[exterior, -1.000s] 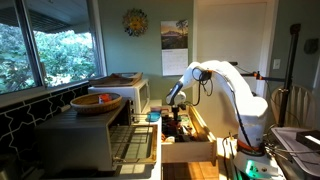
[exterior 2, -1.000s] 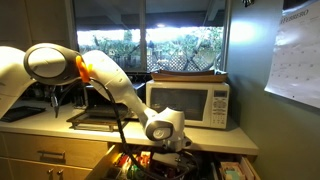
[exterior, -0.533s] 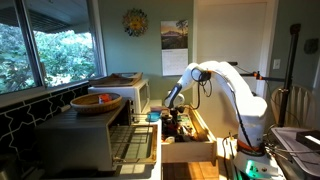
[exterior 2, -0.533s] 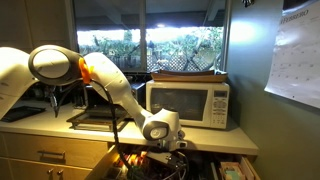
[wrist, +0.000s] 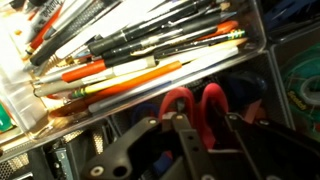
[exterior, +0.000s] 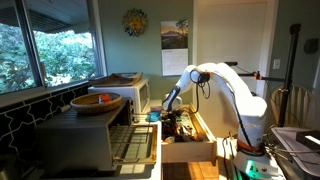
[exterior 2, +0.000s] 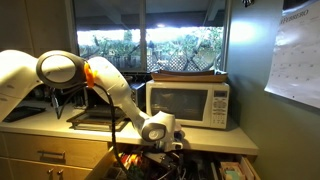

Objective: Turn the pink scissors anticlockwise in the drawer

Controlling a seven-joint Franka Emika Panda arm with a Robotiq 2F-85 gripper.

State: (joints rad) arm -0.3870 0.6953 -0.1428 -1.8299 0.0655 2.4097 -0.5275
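In the wrist view the pink scissors [wrist: 213, 104] lie in the drawer, their two red-pink handle loops side by side just ahead of my gripper [wrist: 204, 118]. The jaws are open and straddle the handles. One fingertip [wrist: 177, 116] sits at the left loop and the other stands outside the right loop. The blades are hidden. In both exterior views the gripper [exterior: 170, 117] [exterior 2: 160, 150] reaches down into the open drawer [exterior: 190, 152] [exterior 2: 128, 166]. The scissors do not show there.
A clear organiser tray of pens, pencils and orange-handled tools [wrist: 130, 60] fills the drawer just beyond the scissors. A steel toaster oven [exterior: 88, 135] with its door down stands beside the drawer. A white microwave [exterior 2: 190, 103] sits on the counter behind.
The arm has lowered and the gripper has sunk a little deeper into the drawer. Nothing else has moved.
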